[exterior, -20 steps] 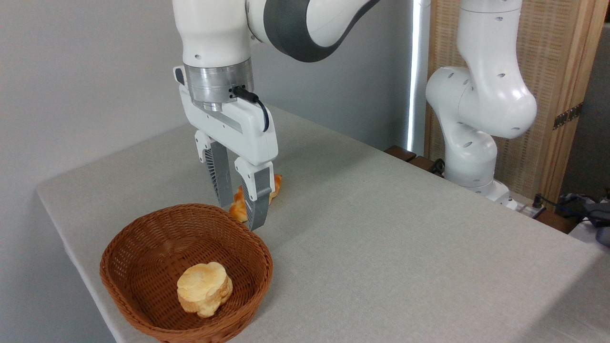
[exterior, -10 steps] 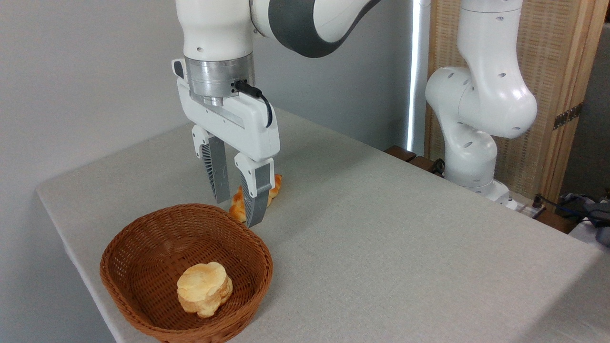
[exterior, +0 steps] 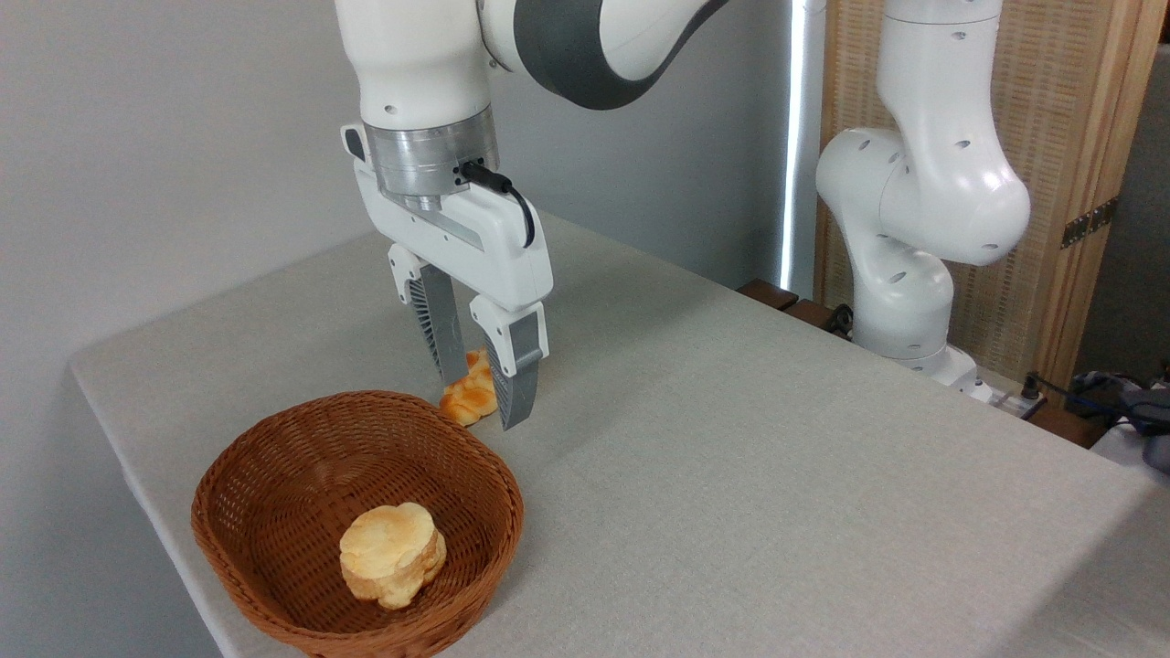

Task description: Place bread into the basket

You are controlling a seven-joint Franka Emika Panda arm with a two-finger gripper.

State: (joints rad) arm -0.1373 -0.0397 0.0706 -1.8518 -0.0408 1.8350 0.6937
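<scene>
I'm hanging my gripper (exterior: 485, 399) over the bread (exterior: 469, 396), jaws parted, fingers well above it. The loaf is lying on the table (exterior: 731, 457) just behind the basket (exterior: 274, 484), where a pale bun (exterior: 393, 553) is sitting.

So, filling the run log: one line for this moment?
gripper: open, above bread | bread: on table | basket: holds bun

arm vertical, fingers (exterior: 516, 384) downward, parted
</scene>
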